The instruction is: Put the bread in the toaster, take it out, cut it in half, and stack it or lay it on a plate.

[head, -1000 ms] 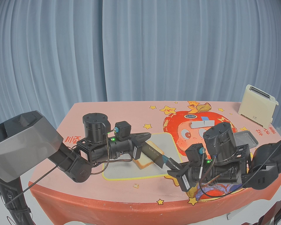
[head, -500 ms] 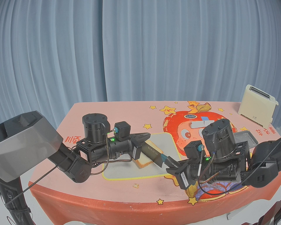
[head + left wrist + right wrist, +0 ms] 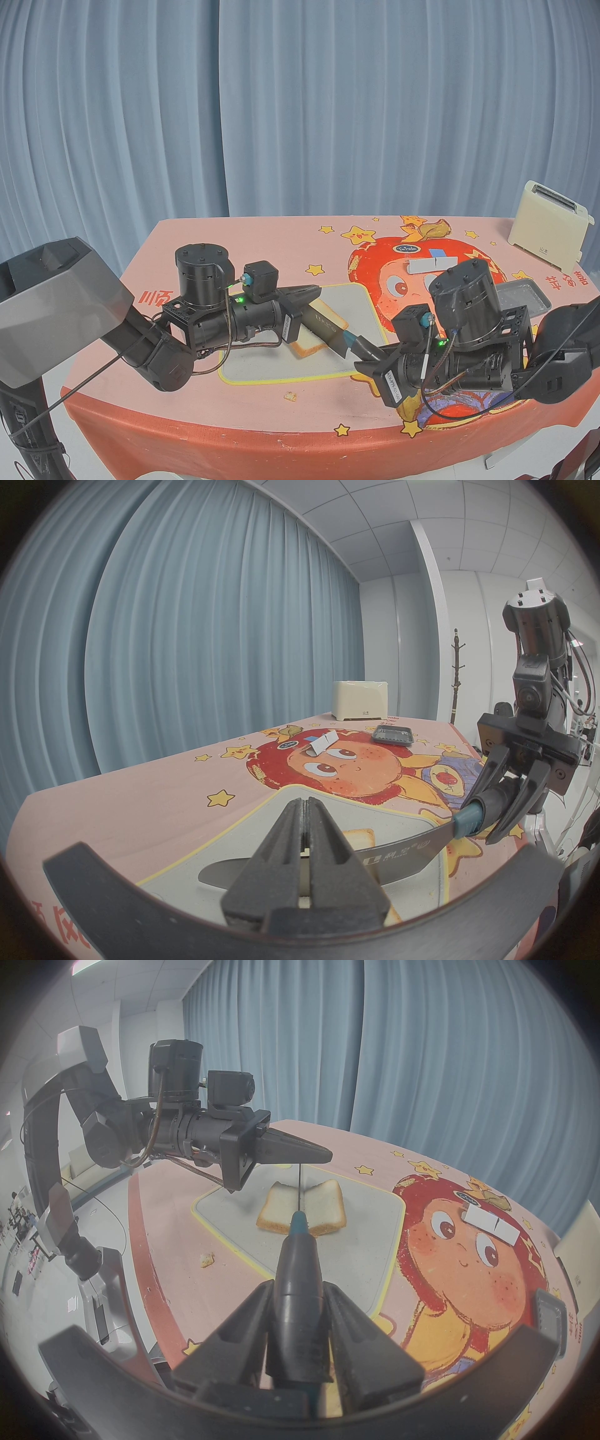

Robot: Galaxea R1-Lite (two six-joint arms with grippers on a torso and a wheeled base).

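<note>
Steel knife [image 3: 326,326] in right gripper [image 3: 370,354] rests across the bread [image 3: 302,344]

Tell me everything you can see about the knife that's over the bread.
The grey-bladed knife has a flat metal blade with some print, a teal collar and a dark rounded handle. The right gripper clamps the handle in its jaws. The knife lies nearly level, edge down, with its blade set across the middle of the pale bread slice, which dips along that line. The slice rests on the grey cutting mat.
</note>
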